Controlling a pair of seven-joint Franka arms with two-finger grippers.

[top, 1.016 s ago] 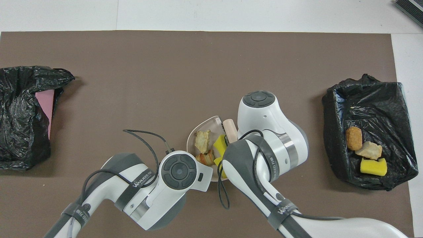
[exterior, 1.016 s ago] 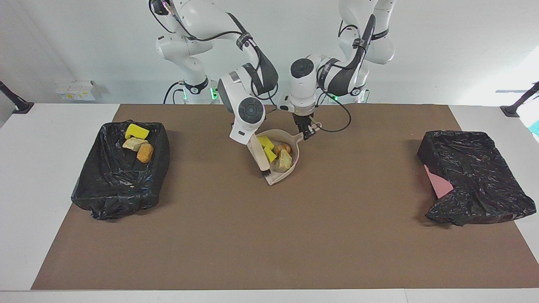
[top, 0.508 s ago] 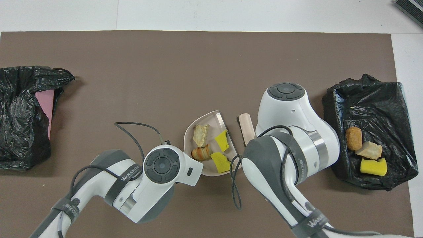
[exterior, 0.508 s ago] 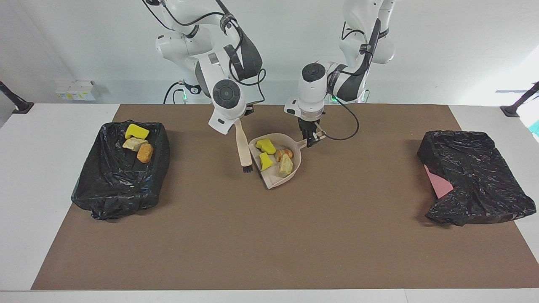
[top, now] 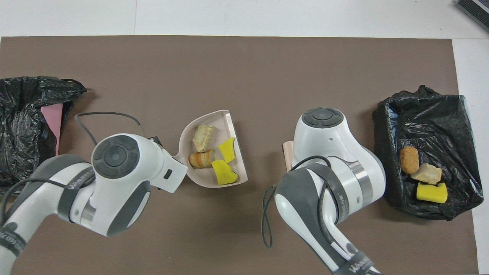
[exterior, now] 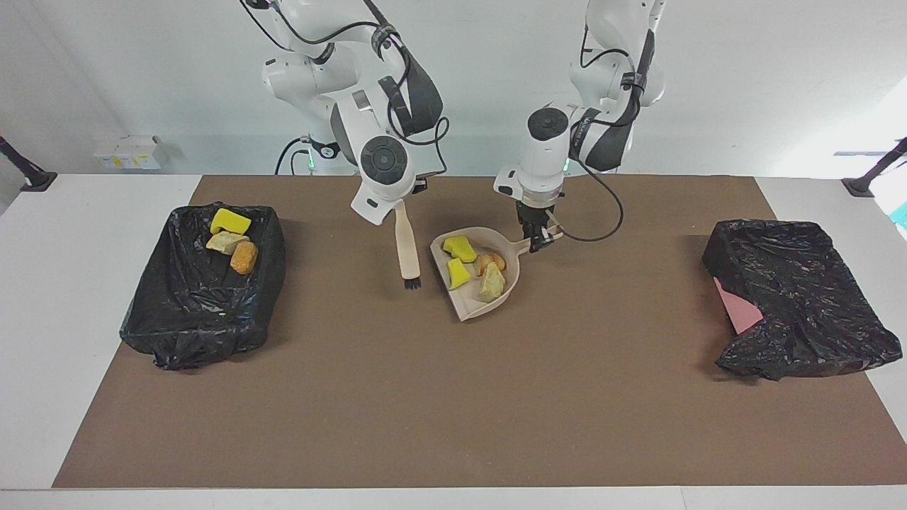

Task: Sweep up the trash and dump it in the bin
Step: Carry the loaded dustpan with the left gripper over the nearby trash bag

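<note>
We see the left gripper [exterior: 539,239] with its fingers clamped on the handle of the beige dustpan [exterior: 476,303], which is held in the air above the brown mat [exterior: 453,397] covering the table [exterior: 85,212]. Four scraps of the trash lie in the pan: two yellow chunks [exterior: 459,248] toward the right arm's end, an orange-banded lump [exterior: 490,263] and a tan lump [exterior: 492,283] beside them (the overhead view shows all four clearly, the tan lump [top: 202,136] farthest from the robots).

The right gripper [exterior: 401,207] has its fingers closed tight on the handle of a small brush [exterior: 407,249], which hangs bristles-down just beside the pan, toward the right arm's end; we cannot tell whether the bristles touch the mat.

Three more scraps rest in the black-lined bin [exterior: 202,304] at the right arm's end of the table: a yellow chunk [exterior: 230,222], a pale tan lump [exterior: 224,242] and an orange-brown lump [exterior: 244,257]. A second black-bagged bin [exterior: 801,297], with a pink patch showing, sits at the left arm's end.
</note>
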